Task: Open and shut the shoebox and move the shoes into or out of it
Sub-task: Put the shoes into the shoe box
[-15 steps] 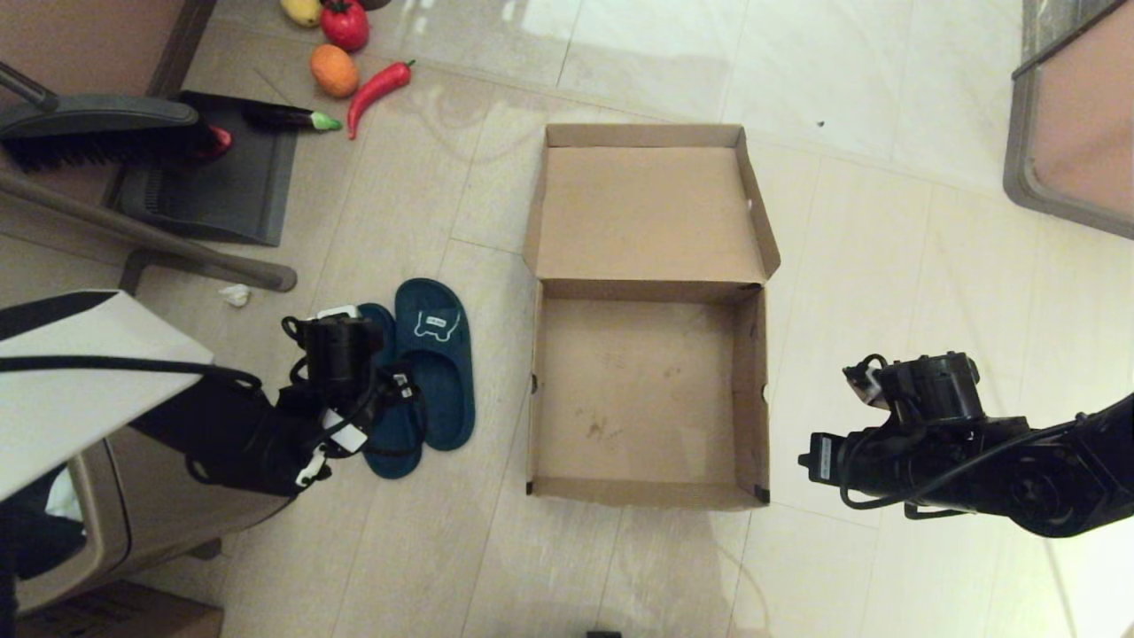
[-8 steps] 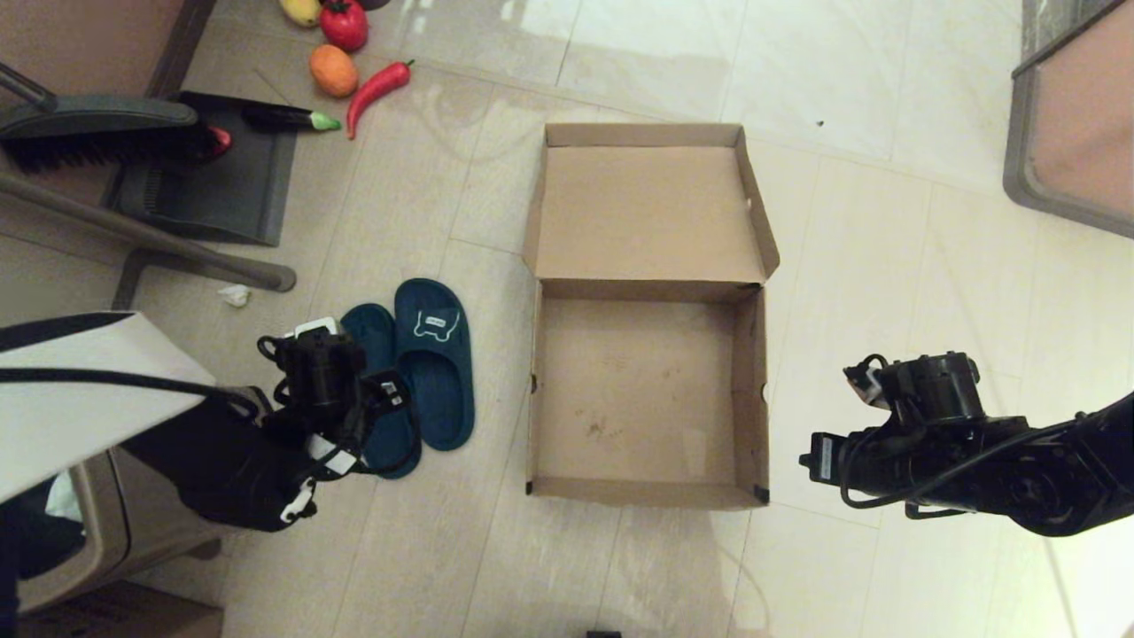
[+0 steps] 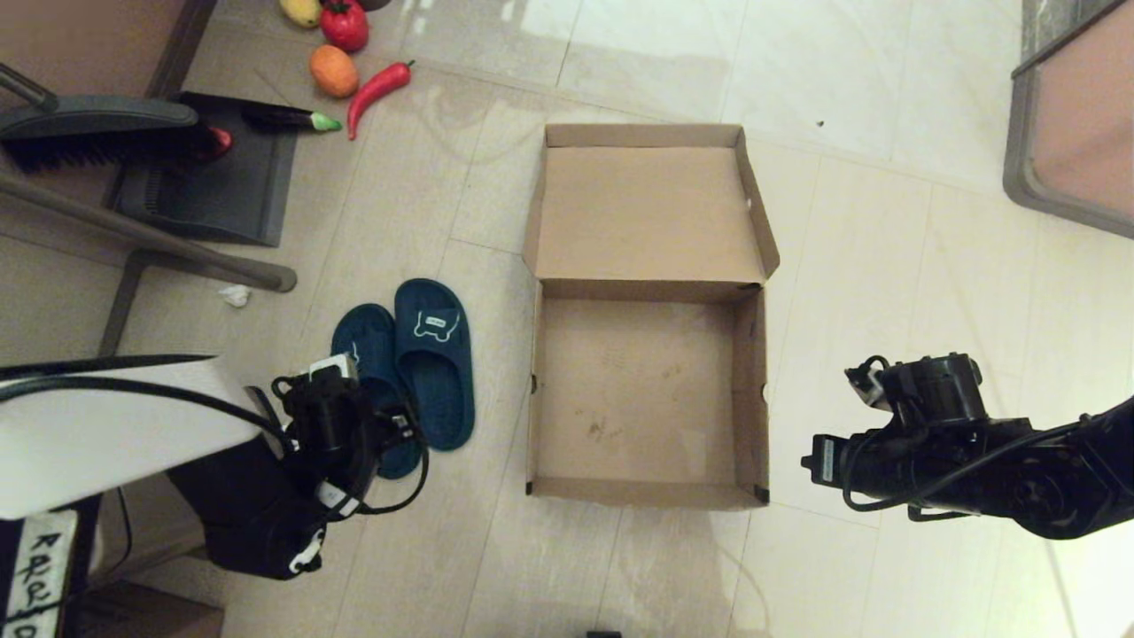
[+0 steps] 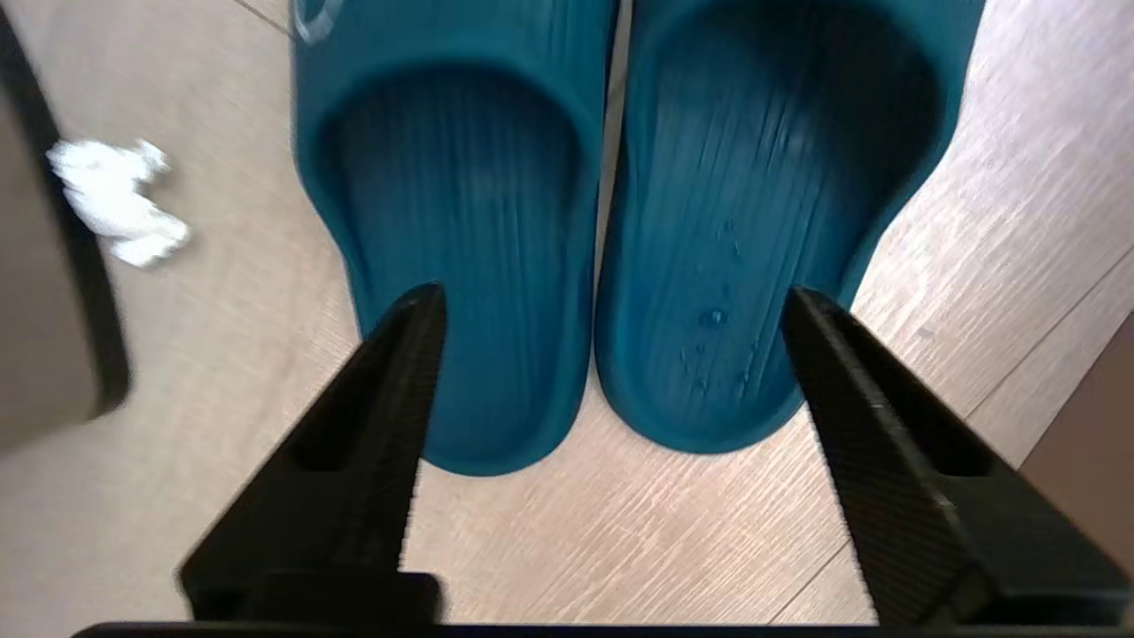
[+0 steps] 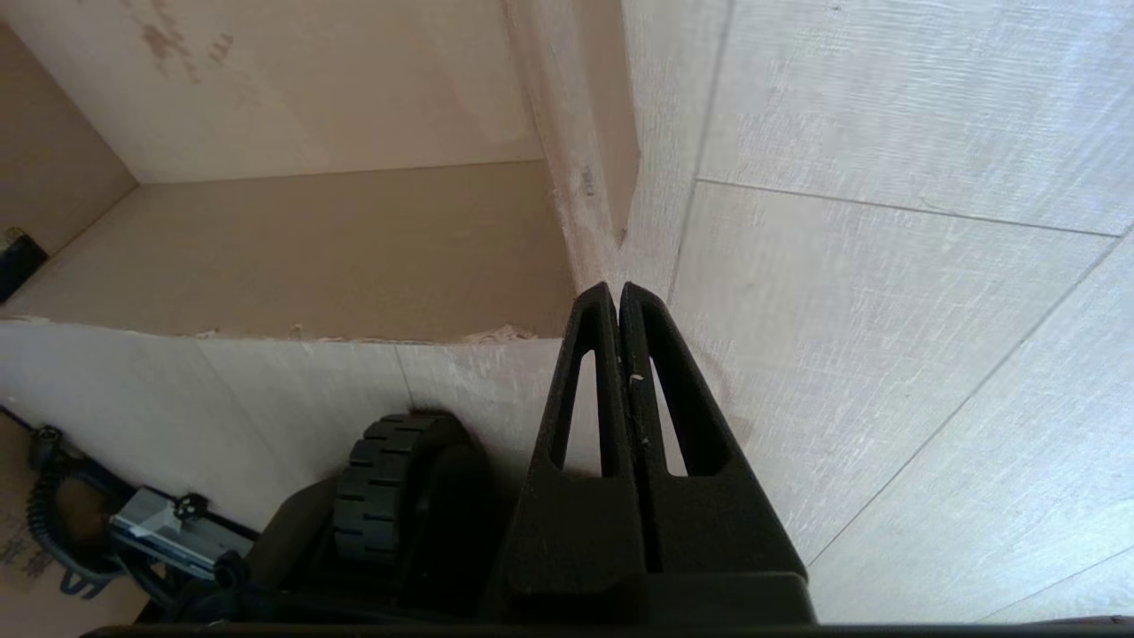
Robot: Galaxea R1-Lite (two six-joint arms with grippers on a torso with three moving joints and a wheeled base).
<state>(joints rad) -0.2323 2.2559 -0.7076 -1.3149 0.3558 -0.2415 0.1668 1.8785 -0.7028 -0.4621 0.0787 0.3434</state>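
Left end effector (image 4: pixel 611 301), jaws wide and empty, hovers over the shoes' (image 4: pixel 611 221) heels. Their long axes run straight ahead. Right end effector (image 5: pixel 618 297) sits closed beside the shoebox (image 3: pixel 540 381).

Black arms (image 3: pixel 974 461) — looped cables, white shell (image 3: pixel 106 434)

The shoebox (image 3: pixel 648 310) is plain brown cardboard inside and out, with a few darker smudges on its bottom and small dark patches at its two near corners. The shoes (image 3: pixel 416 377) are deep navy-teal rubber; fine ribbing runs along their footbeds, and a small white animal outline marks each strap. The floor (image 3: pixel 886 266) is pale beige tile with a faint wood-grain streak. By its far left edge lie a red chili pepper (image 3: pixel 379 86), an orange fruit (image 3: pixel 334 70), a red tomato (image 3: pixel 345 24) and a dark eggplant (image 3: pixel 288 118) with a green cap. A dark grey dustpan (image 3: pixel 213 190) sits near them. A white paper scrap (image 3: pixel 235 295) lies left of the shoes. Both grippers are black.
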